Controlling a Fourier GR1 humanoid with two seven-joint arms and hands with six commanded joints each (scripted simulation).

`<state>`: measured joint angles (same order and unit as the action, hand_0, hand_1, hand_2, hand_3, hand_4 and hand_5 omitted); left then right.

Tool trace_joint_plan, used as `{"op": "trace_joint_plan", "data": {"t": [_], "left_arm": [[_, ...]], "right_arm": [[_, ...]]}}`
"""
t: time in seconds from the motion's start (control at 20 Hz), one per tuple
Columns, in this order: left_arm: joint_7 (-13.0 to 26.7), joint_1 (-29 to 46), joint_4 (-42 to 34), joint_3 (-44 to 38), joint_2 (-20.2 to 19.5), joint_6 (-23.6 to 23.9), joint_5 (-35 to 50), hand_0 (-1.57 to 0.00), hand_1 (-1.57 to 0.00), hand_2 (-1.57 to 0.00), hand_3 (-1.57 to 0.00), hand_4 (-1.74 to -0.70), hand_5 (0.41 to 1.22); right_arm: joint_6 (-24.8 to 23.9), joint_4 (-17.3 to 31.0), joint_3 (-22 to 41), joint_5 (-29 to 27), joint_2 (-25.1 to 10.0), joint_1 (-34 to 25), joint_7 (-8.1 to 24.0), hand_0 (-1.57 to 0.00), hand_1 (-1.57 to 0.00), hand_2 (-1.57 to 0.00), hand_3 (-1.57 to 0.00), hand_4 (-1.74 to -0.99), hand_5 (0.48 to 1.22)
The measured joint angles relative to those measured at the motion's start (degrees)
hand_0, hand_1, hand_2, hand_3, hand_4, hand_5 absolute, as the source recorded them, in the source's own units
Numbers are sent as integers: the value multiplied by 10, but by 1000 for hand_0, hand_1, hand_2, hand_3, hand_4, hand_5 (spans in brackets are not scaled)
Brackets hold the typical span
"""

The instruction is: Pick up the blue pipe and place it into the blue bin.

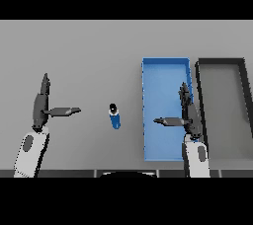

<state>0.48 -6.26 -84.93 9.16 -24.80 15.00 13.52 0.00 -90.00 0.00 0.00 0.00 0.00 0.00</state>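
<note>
While both arms reached up from the lower edge of the head view, neither dark hand held or touched anything. The left hand [41, 105] was over the left part of the flat grey table [89, 46], with its fingers straight and pointing away from the robot, and its thumb stretched out sideways toward the middle of the table. So this hand was spread wide, and nothing lay between the thumb and the fingers.

The right hand [188, 113] had the same posture, mirrored: straight fingers pointing away, thumb stretched out to the left. It was seen over the right side of the shallow rectangular blue bin [160, 71], close to the wall that this bin has toward the dark-rimmed grey rectangular bin [220, 62] beside it. I could not tell if the hand was high above the bin or low in it.

The small blue pipe with a black end [114, 116] was on the table between the two hands, nearer to the blue bin than to the left hand but outside it, near its left wall. It was well apart from both thumbs. Its black end pointed away from the robot.
</note>
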Motion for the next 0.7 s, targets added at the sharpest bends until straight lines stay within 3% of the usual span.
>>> {"op": "trace_joint_plan", "data": {"t": [0.3, 0.35, 0.4, 0.5, 0.7], "left_arm": [[8, -15, 6, 12, 14, 12, -13, 1, 1, 1, 1, -966, 593], [-30, 5, 6, 24, -22, -44, -15, 1, 1, 1, 1, -963, 592], [-51, 12, 12, 30, -47, -79, -19, 1, 1, 1, 1, -960, 590], [-74, 9, 26, 37, -68, -120, -22, 1, 1, 1, 1, -959, 592], [-94, 19, 8, 45, -79, -151, -12, 1, 1, 1, 1, -966, 594]], "right_arm": [[8, 12, -18, -14, -18, -19, 9, 1, 1, 1, 1, -1205, 629], [20, -4, -5, 24, -58, 4, -50, 1, 1, 1, 1, -1201, 628], [25, -26, 5, 49, -82, 26, -81, 1, 1, 1, 1, -1197, 627], [24, -43, 24, 79, -91, 32, -73, 1, 1, 1, 1, -1193, 622], [28, -53, 29, 87, -100, 50, -76, 1, 1, 1, 1, -1197, 621]]}}
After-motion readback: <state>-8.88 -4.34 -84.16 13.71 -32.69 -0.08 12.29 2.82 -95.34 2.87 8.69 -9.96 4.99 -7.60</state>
